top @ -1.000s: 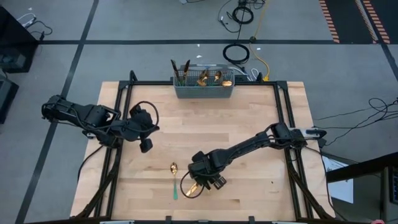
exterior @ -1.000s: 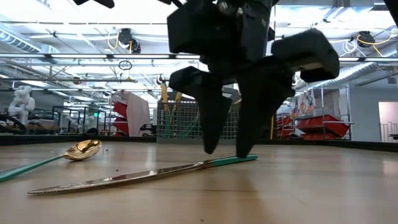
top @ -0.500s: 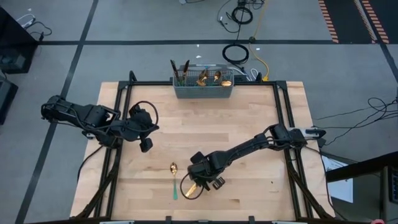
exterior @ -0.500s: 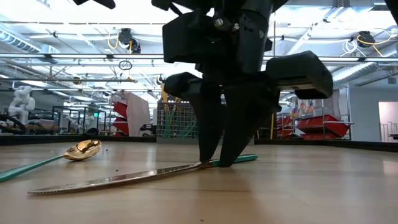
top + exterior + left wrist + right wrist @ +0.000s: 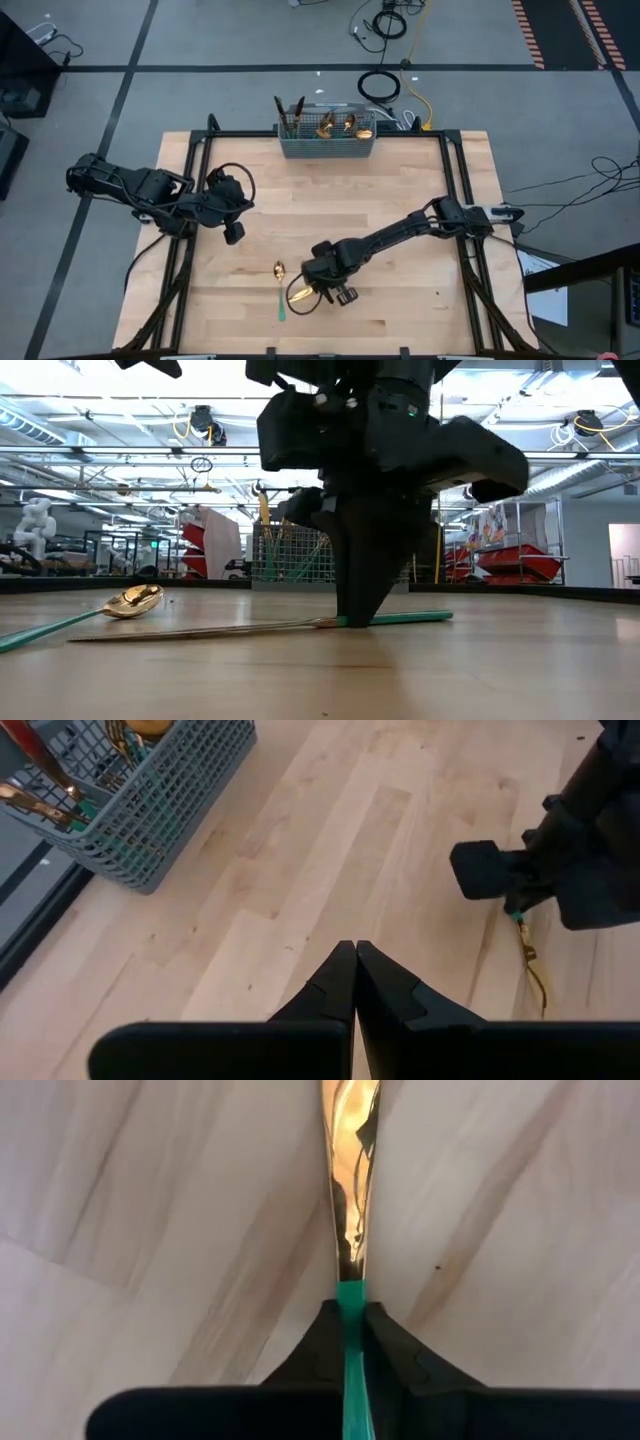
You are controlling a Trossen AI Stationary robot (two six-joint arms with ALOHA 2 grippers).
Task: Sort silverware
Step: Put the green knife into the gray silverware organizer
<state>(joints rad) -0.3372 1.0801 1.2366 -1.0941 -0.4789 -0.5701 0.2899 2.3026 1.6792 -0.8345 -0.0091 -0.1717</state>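
My right jaws (image 5: 352, 622) are clenched on the knife (image 5: 349, 1200) at its teal handle; its gold blade runs straight ahead along the surface (image 5: 400, 200).

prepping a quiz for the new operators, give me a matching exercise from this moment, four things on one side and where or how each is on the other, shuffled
Things:
1. knife
2. spoon
3. basket
4. left gripper

Places or states:
A. at the table's far edge, with cutlery standing in it
B. shut on nothing, above the table's left side
C. clamped at its teal handle by the shut right gripper
D. lying free on the wood beside the knife

Pairs: 1-C, 2-D, 3-A, 4-B
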